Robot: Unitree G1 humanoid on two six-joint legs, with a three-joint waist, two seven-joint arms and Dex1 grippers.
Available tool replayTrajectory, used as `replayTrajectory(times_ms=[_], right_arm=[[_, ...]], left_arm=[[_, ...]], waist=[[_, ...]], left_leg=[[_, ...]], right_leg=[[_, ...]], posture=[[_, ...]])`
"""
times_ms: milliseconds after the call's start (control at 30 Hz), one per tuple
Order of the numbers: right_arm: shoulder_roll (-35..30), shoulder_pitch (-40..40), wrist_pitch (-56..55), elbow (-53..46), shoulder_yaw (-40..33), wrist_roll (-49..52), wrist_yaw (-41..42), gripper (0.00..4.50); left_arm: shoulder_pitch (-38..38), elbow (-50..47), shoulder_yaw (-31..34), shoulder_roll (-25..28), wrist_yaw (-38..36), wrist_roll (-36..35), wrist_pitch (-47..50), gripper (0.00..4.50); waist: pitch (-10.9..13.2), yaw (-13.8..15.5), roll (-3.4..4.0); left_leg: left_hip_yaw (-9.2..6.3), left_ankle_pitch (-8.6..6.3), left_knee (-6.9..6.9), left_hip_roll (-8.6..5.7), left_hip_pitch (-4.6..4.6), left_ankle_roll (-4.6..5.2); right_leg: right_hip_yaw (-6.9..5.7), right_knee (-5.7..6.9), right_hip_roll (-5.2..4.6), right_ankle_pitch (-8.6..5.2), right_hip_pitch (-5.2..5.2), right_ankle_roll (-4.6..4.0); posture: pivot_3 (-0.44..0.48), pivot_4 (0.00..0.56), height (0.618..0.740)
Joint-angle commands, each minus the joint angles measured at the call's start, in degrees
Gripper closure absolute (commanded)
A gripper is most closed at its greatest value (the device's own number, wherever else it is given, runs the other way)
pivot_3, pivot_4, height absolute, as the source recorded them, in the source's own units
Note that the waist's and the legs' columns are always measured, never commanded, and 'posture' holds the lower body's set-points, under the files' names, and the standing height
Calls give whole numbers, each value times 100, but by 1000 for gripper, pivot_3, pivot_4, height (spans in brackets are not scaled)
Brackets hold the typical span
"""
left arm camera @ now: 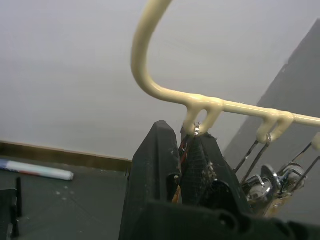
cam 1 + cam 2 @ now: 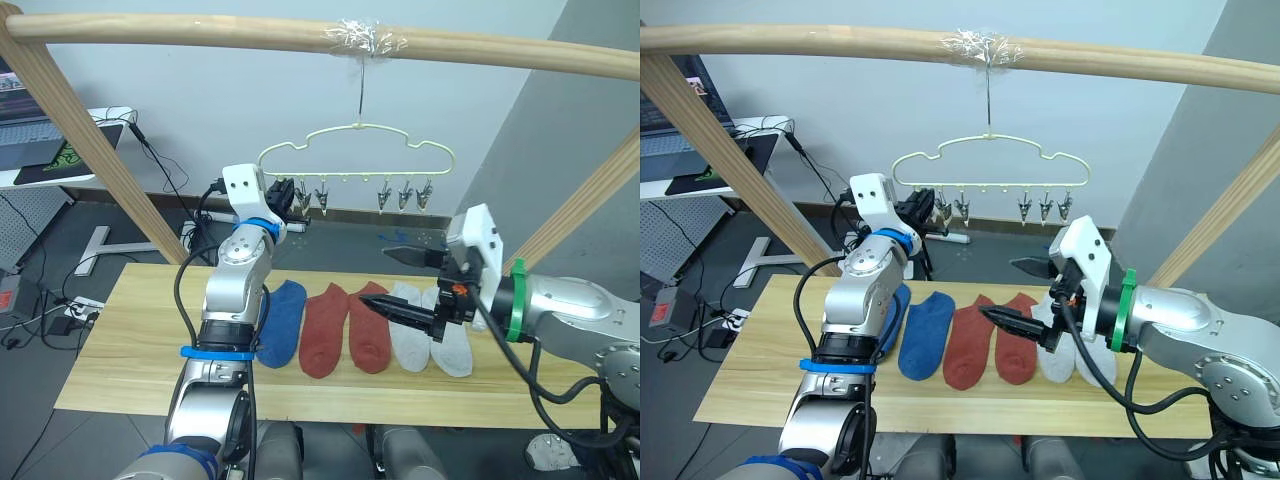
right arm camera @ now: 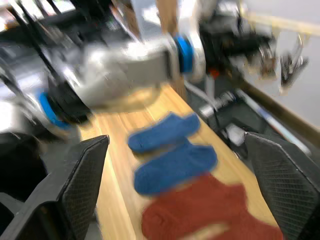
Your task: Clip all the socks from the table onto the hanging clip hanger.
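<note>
Even, bright indoor light; right wrist view motion-blurred, both eye views sharp.

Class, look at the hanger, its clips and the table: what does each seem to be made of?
Hanger: probably coated wire, thin with a smooth, pale-yellow skin.
Clips: likely metal, grey and shiny.
Table: wood, light planks with visible grain.

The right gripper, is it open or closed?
Open. The right gripper hangs over the red socks, its two black fingers spread wide apart with nothing between them.
</note>
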Motion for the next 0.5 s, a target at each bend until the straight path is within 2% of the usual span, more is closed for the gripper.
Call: replayTrajectory(times_ms=[33, 233, 500], right_arm=[[111, -232, 396, 523, 236, -361, -309, 0], [565, -489, 787, 1260, 451, -1050, -726, 0], [1096, -560, 1188, 1879, 647, -2156, -1322, 0]], left_arm=[[-81, -611, 155, 57, -155, -398, 342, 4389], [-172, -1257, 541, 84, -193, -1254, 1361, 4389], [-131, -1661, 722, 307, -129, -1725, 2246, 4389]], waist=[[7, -4, -2], [43, 8, 3], [218, 36, 1]], left_leg=[[0, 0, 0, 0, 0, 0], [-3, 0, -2, 1, -7, 0], [-7, 0, 0, 0, -18, -1]], right_leg=[[1, 0, 0, 0, 0, 0], [-2, 1, 1, 0, -8, 0], [-7, -1, -2, -2, -12, 4]], posture=[[-62, 214, 740], [-53, 225, 740], [-38, 284, 740]])
